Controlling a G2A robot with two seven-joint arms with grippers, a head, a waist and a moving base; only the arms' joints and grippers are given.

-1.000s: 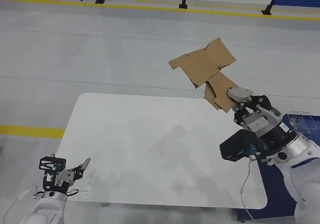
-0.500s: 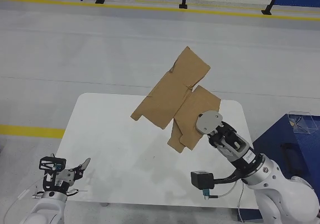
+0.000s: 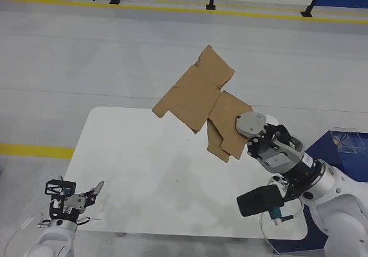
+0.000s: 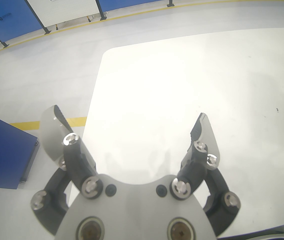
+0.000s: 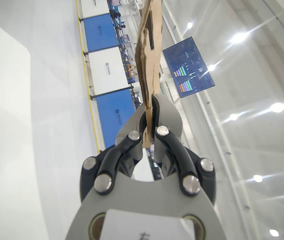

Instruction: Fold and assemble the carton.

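Note:
A flat brown carton blank (image 3: 203,99) hangs in the air above the far right part of the white table (image 3: 152,173). My right gripper (image 3: 248,128) is shut on its lower flap and holds it up, tilted. In the right wrist view the carton (image 5: 148,58) shows edge-on, pinched between the fingers of the right gripper (image 5: 150,108). My left gripper (image 3: 91,193) stays low at the table's near left corner, open and empty. The left wrist view shows the left gripper (image 4: 129,126) spread wide over the bare table top (image 4: 182,81).
A blue cabinet (image 3: 351,160) with a clear plastic tray (image 3: 346,139) on it stands to the right of the table. A yellow floor line (image 3: 23,151) runs at the left. Blue and white partition panels (image 4: 57,1) stand far behind.
The right arm swung the carton from beyond the table's far right corner in over the table, then lifted it slightly up and to the right. The left arm stayed still.

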